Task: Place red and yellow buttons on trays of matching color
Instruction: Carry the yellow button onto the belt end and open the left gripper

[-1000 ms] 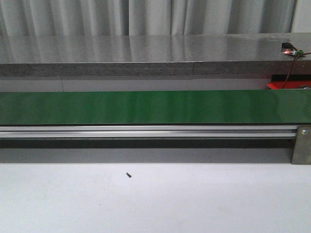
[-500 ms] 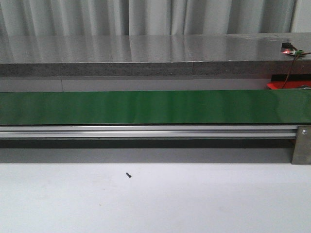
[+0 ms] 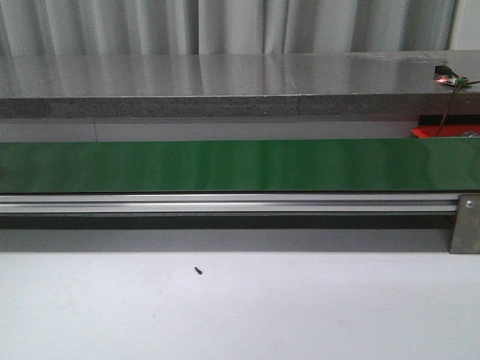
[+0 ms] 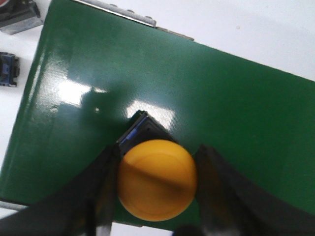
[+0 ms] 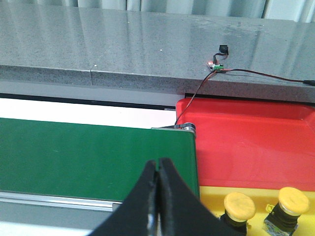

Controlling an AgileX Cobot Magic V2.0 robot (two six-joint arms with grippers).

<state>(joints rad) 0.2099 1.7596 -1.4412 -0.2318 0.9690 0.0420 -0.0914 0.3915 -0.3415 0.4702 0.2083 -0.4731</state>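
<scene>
Room: grey curtain at the back, a grey stone-look shelf [image 3: 225, 82] below it, white table [image 3: 240, 315] in front.

Front view. Item: green conveyor belt [image 3: 225, 165], running side to side on an aluminium rail [image 3: 225, 202]. Nothing rides on the stretch shown. At 3 o'clock, a sliver of the red tray [image 3: 442, 131] and a small circuit board with wires [image 3: 448, 77]. A dark speck [image 3: 199, 271] lies on the table at 6 o'clock. No arm shows. Across the last second nothing here has shifted; belt, speck and tray edge read the same, so any work is going on out of this frame.

Left wrist view. Item: yellow button [image 4: 156, 179] on its dark square base, sitting on the belt near its end. The left gripper [image 4: 156, 189] stands with a finger on each side of the cap, close against it; whether it truly grips I cannot tell. At 10 o'clock, off the belt, two further small parts, one grey, one dark blue.

Right wrist view. Item: right gripper [image 5: 158, 196], fingers pressed together, holding nothing, above the belt's end. Red tray at 3 o'clock, bare where visible. Yellow tray [image 5: 246, 196] at 5 o'clock already carries two yellow buttons [image 5: 238, 204].

Judgement: this yellow button looks next for the yellow tray.
</scene>
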